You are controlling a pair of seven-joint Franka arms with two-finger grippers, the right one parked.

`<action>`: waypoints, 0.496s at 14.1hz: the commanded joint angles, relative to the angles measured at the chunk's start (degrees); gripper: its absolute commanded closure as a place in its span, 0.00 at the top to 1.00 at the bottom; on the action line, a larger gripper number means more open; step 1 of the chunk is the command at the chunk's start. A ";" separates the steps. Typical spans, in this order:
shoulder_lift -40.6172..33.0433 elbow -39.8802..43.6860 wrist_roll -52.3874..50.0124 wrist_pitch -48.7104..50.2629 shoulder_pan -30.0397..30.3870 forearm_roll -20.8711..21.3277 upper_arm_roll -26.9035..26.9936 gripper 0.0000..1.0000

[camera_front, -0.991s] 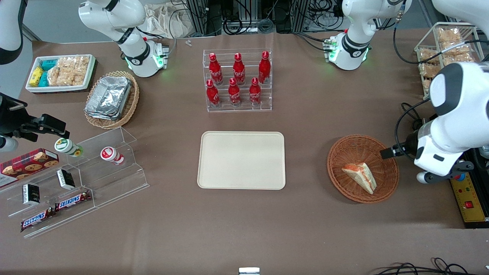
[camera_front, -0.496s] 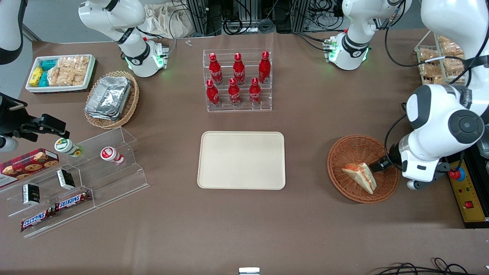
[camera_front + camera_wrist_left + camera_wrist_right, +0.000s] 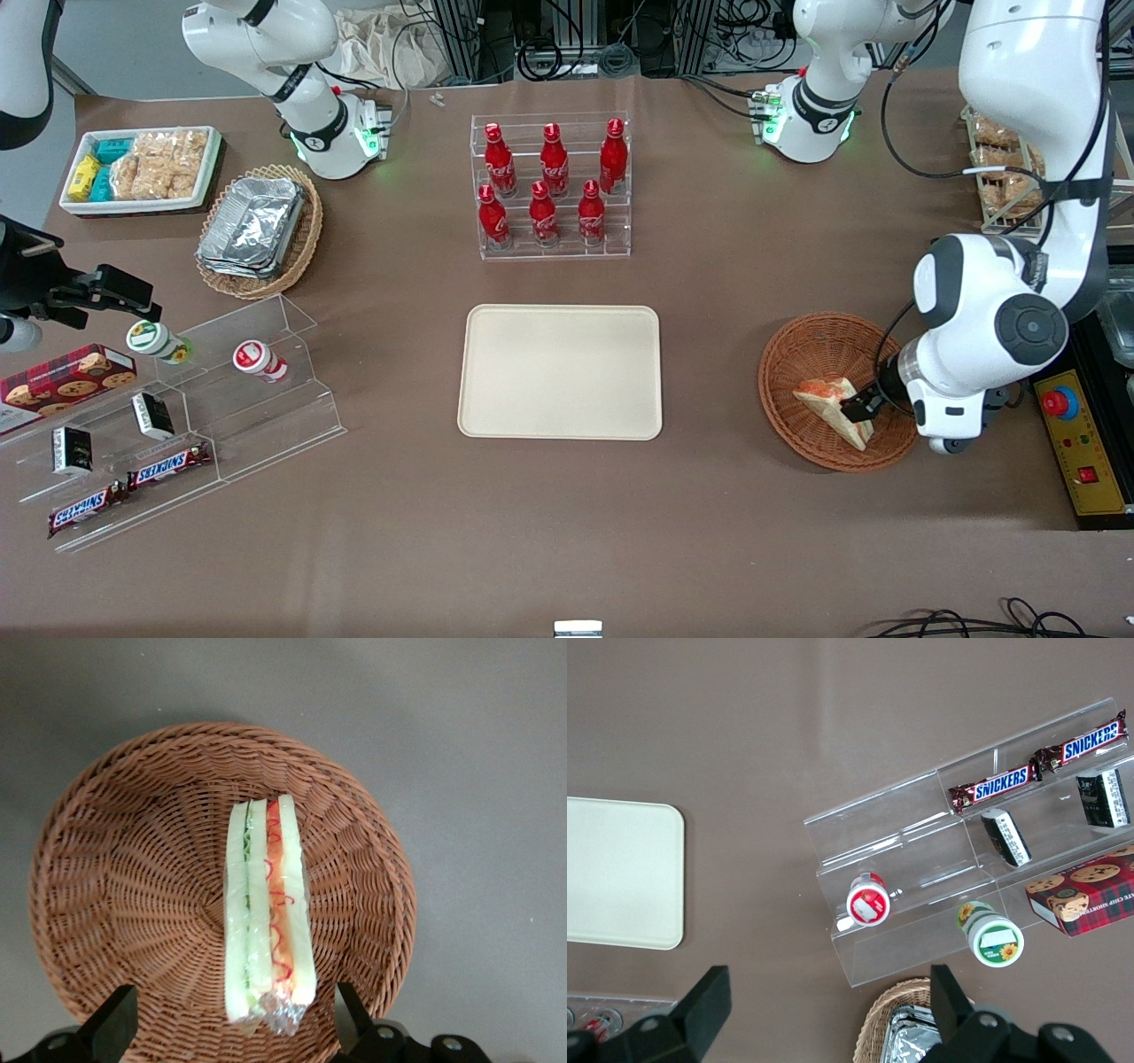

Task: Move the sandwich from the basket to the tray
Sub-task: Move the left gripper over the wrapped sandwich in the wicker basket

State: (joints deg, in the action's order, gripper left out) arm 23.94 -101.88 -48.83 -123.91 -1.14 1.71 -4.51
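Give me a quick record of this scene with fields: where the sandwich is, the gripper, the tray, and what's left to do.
sandwich: lying in the basket, wrapped in clear film, filling edge up
gripper: open, over the basket, one finger either side of the sandwich's end, not yet closed on it
tray: bare, mid-table, toward the parked arm's end from the basket
bottles: six red ones in a clear rack, farther from the camera than the tray
task state: sandwich not yet picked up

The wrapped sandwich [image 3: 837,408] lies on edge in the round brown wicker basket [image 3: 802,354], at 3 o'clock of the bare cream tray [image 3: 560,372], the open gripper [image 3: 861,406] straddling it.
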 commanded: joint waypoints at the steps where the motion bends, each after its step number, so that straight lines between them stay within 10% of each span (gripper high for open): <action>1: 1.36 -0.25 -2.23 -2.21 -0.53 0.22 -0.15 1.00; 7: 3.13 -1.04 -3.90 -5.29 -0.97 0.40 -0.24 1.00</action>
State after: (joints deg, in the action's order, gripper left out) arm 27.07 -101.91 -51.02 -127.70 -1.47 1.71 -4.76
